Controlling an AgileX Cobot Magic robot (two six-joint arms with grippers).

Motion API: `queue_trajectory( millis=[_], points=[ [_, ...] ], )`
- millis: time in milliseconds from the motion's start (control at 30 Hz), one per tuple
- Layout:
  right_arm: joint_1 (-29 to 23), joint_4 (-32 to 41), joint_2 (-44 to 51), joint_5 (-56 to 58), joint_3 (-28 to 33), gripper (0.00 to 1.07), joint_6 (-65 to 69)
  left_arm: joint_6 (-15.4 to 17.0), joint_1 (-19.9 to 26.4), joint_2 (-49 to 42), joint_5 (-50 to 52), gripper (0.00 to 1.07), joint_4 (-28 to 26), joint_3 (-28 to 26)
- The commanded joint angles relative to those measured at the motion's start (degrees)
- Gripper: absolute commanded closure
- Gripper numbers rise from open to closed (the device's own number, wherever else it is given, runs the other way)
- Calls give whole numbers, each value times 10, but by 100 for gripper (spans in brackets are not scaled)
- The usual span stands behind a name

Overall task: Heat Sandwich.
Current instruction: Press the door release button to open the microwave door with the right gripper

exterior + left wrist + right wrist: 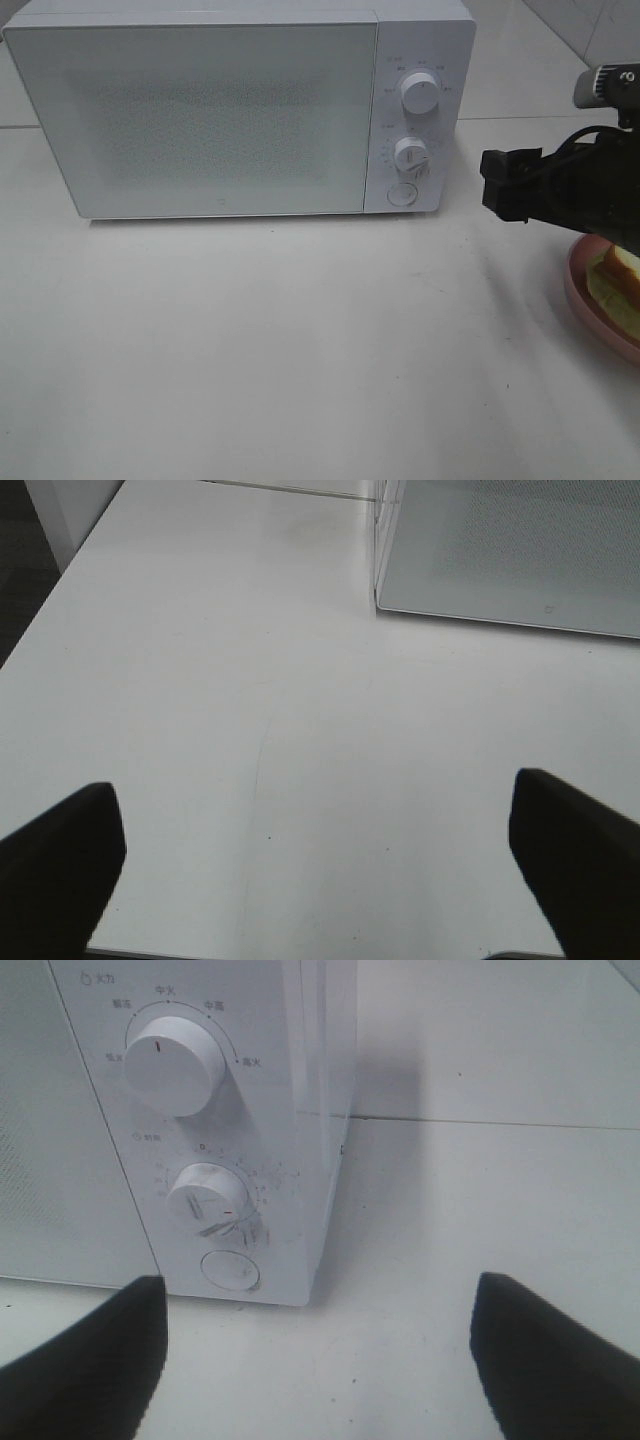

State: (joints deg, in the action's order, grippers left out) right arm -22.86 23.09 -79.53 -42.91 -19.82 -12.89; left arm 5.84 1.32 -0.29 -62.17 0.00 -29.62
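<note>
The sandwich (621, 277), white bread with a tan crust and pale filling, lies on a round pink plate (588, 298) at the table's right edge, partly cut off and partly hidden by my right arm. My right gripper (497, 187) hovers open and empty just left of the plate, pointing at the microwave's control panel. In the right wrist view its fingers (90, 1360) stand wide apart in front of the panel, with the gripper (320, 1360) holding nothing. My left gripper (315, 870) is open and empty over bare table near the microwave's front left corner.
A white microwave (220, 110) stands at the back with its door shut. Its panel carries an upper knob (175, 1063), a lower knob (207, 1200) and a round button (229, 1270). White tabletop (300, 350) spreads in front.
</note>
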Motion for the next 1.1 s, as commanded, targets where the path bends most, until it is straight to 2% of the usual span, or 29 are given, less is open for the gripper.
queue_trajectory(
  millis=[33, 200, 500, 800, 1100],
  points=[
    [-39, 76, -28, -66, 1, 31, -57, 2, -3, -13, 6, 9, 0, 0],
    [-89, 140, -74, -125, 1, 31, -64, 2, -3, -13, 6, 9, 0, 0],
    [-156, 183, -147, -178, 1, 31, -44, 2, -3, -13, 6, 9, 0, 0],
    [-195, 213, -189, -187, -18, 31, -22, 2, -3, -13, 6, 9, 0, 0],
    [-197, 215, -192, -191, -23, 31, -9, 2, -3, -13, 6, 9, 0, 0]
  ],
)
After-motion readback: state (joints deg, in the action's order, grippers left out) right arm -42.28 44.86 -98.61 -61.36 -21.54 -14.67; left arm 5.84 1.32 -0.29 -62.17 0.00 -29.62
